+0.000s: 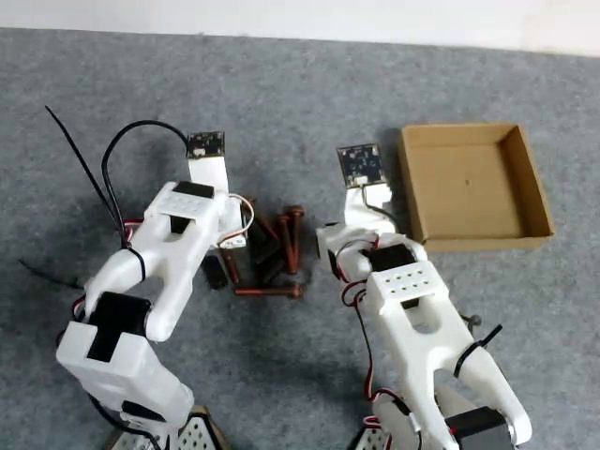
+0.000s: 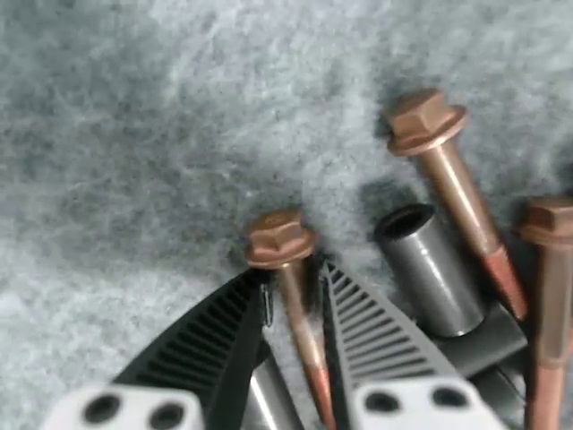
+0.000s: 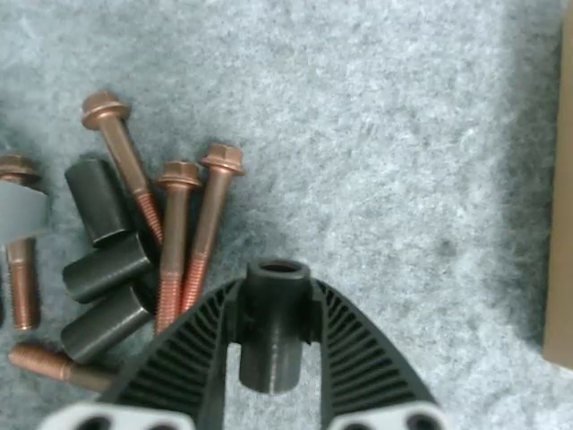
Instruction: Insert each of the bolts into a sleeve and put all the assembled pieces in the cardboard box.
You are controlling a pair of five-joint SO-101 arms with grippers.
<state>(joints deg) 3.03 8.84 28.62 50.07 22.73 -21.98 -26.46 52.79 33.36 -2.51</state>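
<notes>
Several copper bolts and dark sleeves lie in a pile (image 1: 272, 253) on the grey carpet between the two arms. My left gripper (image 2: 295, 273) is at the pile's left side (image 1: 228, 264), part open around the shank of a bolt (image 2: 279, 237) whose hex head sticks out past the fingertips. My right gripper (image 3: 276, 288) is just right of the pile (image 1: 330, 246), shut on a dark sleeve (image 3: 273, 331) with its open end facing outward. Loose beside it lie several bolts (image 3: 215, 215) and sleeves. The cardboard box (image 1: 530, 178) sits to the right.
Close to the bolt between the left jaws are another sleeve (image 2: 428, 269) and two more bolts (image 2: 445, 179), (image 2: 546, 296). The box wall (image 3: 560, 224) stands near the right gripper. Cables loop over the left arm (image 1: 131, 141). Open carpet lies behind and in front of the pile.
</notes>
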